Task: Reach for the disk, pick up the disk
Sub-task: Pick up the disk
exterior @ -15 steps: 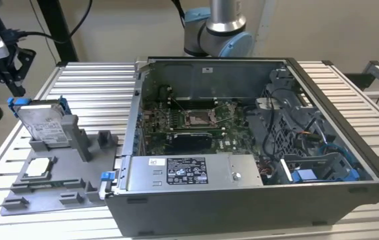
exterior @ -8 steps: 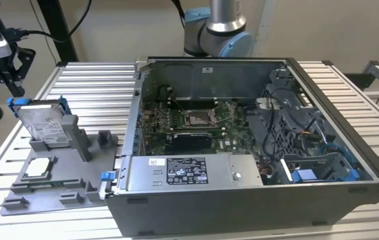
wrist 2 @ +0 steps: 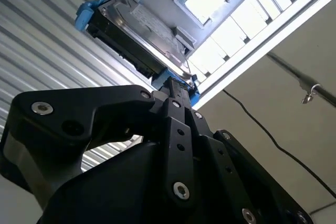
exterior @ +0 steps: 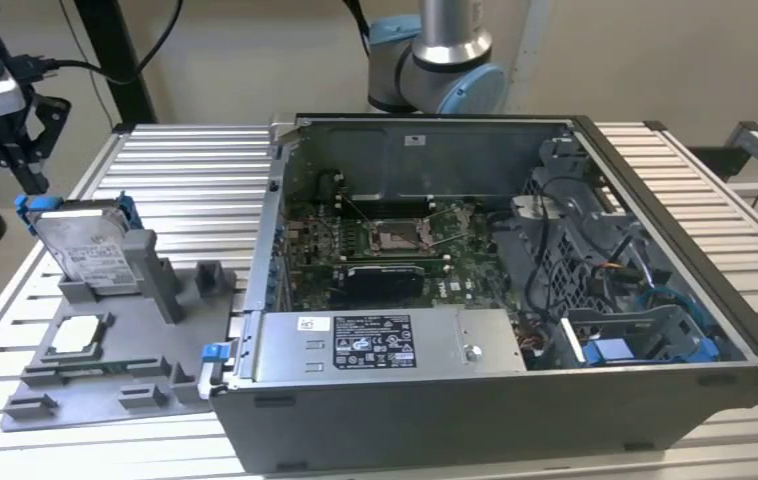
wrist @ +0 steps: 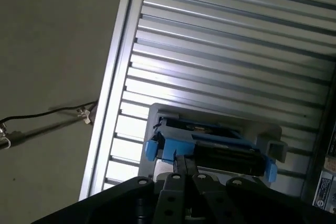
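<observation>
The disk (exterior: 86,250), a silver hard drive with a white label and a blue bracket, stands on edge in a grey holder (exterior: 152,280) at the exterior view's left. My black gripper (exterior: 32,182) hangs right over the disk's upper blue corner, fingers pressed together and pointing down. In the second wrist view the closed fingertips of the gripper (wrist 2: 176,85) end at the blue bracket end of the disk (wrist 2: 142,24). In the first wrist view the gripper (wrist: 184,162) sits just in front of the disk (wrist: 220,149). Whether the tips touch the bracket is unclear.
The holder is part of a grey fixture plate (exterior: 99,405) that also carries a small square chip (exterior: 75,335). An open computer case (exterior: 486,300) stands close on the exterior view's right. All rest on a slatted metal table (exterior: 179,170), its edge near the disk.
</observation>
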You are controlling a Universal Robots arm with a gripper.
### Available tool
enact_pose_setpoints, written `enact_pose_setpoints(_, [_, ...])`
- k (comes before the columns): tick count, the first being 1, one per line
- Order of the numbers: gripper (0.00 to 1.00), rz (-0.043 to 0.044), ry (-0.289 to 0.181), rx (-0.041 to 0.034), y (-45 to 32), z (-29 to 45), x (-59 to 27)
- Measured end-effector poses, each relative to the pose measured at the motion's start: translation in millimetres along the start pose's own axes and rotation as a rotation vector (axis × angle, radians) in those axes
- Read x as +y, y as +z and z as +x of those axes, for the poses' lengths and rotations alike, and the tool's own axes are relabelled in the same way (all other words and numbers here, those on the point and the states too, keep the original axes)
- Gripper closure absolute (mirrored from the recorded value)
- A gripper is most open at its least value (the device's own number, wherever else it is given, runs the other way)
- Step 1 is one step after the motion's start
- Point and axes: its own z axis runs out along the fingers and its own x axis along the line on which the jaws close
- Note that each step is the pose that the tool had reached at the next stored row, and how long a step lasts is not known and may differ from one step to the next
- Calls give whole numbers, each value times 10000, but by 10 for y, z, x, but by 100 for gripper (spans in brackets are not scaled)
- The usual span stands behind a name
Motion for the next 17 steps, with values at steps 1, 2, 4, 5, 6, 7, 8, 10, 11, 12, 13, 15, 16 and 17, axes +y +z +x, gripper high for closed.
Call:
enact_pose_setpoints(1, [100,3,-30,1,0,0,0])
enact_pose_setpoints(2, [100,6,-65,3,0,0,0])
enact_pose_setpoints(4, [100,13,-149,7,0,1,0])
enact_pose_setpoints(5, [100,18,-190,8,0,1,1])
enact_pose_setpoints(6, [100,21,-229,10,0,0,1])
enact_pose_setpoints(7, [100,23,-264,11,0,1,1])
enact_pose_setpoints(8, [100,24,-290,12,0,1,2])
enact_pose_setpoints(10, [100,25,-330,13,0,3,7])
enact_pose_setpoints(11, [100,25,-375,14,0,3,6])
enact_pose_setpoints(12, [100,25,-461,16,0,3,6])
enact_pose_setpoints(13, [100,26,-542,18,0,4,6])
enact_pose_setpoints(15, [100,25,-608,20,0,4,6])
enact_pose_setpoints(16, [100,25,-609,20,0,4,6])
enact_pose_setpoints(17, [100,25,-611,19,0,4,6])
